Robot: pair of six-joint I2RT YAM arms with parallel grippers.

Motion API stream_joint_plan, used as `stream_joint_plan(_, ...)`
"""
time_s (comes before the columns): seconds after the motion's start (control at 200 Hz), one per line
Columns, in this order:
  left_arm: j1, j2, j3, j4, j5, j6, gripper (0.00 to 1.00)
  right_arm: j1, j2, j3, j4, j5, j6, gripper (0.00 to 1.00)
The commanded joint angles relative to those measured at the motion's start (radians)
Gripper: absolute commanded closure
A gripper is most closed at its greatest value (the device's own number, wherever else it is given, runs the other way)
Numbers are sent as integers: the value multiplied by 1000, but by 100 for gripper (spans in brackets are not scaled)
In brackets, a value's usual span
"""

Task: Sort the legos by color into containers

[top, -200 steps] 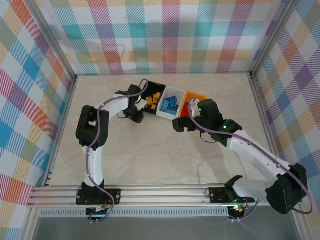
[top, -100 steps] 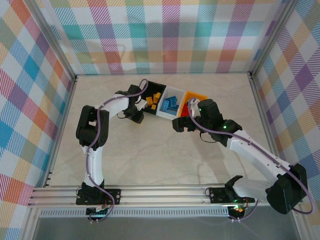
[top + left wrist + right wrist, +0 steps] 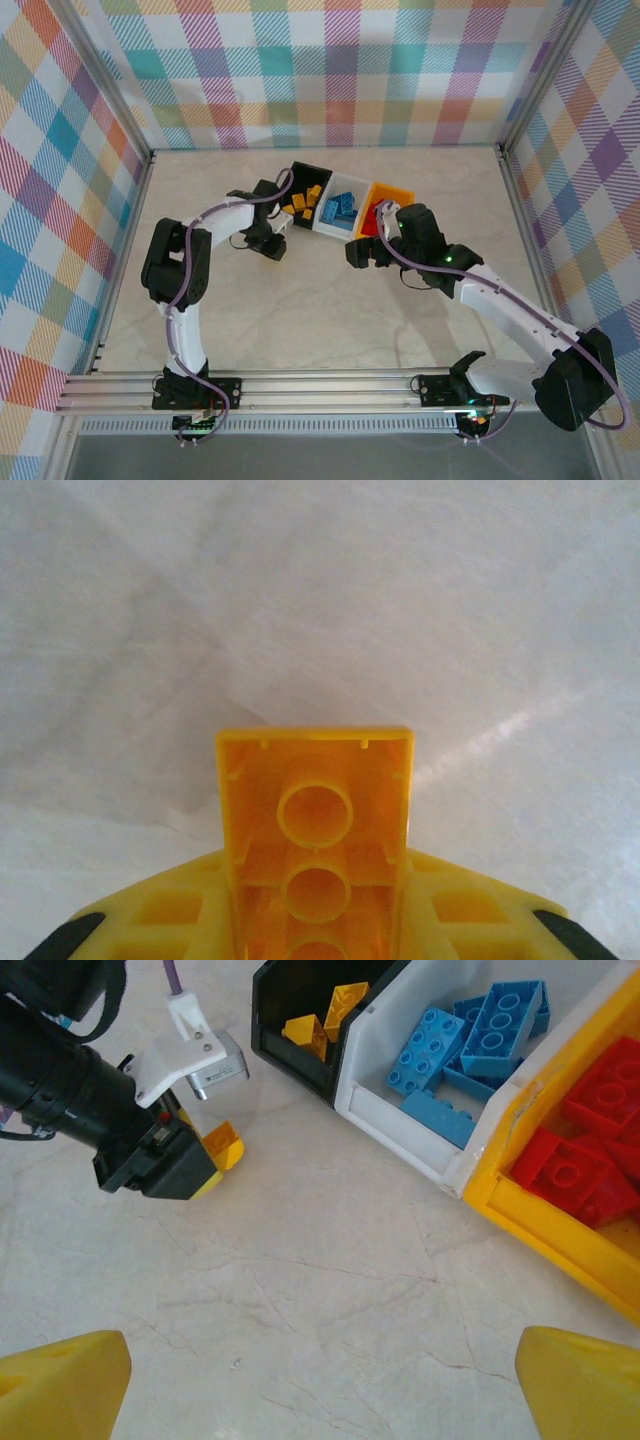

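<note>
- You have one yellow brick pinched in your left gripper. Its yellow fingers press on the brick's two sides, and its hollow underside faces the wrist camera.
- That brick sits over bare table, just beside the black bin on its left. You cannot tell whether it touches the tabletop.
- The black bin holds more yellow bricks.
- The white bin stands against the black one and holds the blue bricks.
- The yellow-orange bin closes the row on the right, against the white one, and holds the red bricks.
- Your right gripper hangs over the table just in front of the white and yellow-orange bins, its fingers spread wide apart.
</note>
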Motion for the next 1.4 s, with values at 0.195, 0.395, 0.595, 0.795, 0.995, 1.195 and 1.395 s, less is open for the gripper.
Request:
stream_joint_plan(0.195,-34,-169,-112,-22,82,-76,79,-4,-29,-58,49,26,96,0)
stream_joint_plan(0.395,-34,-276,-183,-8,126,-131,79,-3,-21,-78,64,33,123,0)
stream_joint_plan(0.595,-34,-393,-234,15,174,-202,79,-2,7,-80,80,18,151,0)
stream_joint_plan(0.795,-34,-482,-251,28,198,-265,78,-3,38,-70,93,-1,161,0)
stream_joint_plan(0.995,-34,-539,-236,32,216,-315,78,-4,48,-74,96,-22,162,0)
stream_joint_plan(1.195,-34,-555,-179,32,217,-348,78,-4,19,-92,81,-11,146,0)
stream_joint_plan(1.395,-34,-528,-86,40,220,-379,78,-3,-8,-110,65,5,132,0)
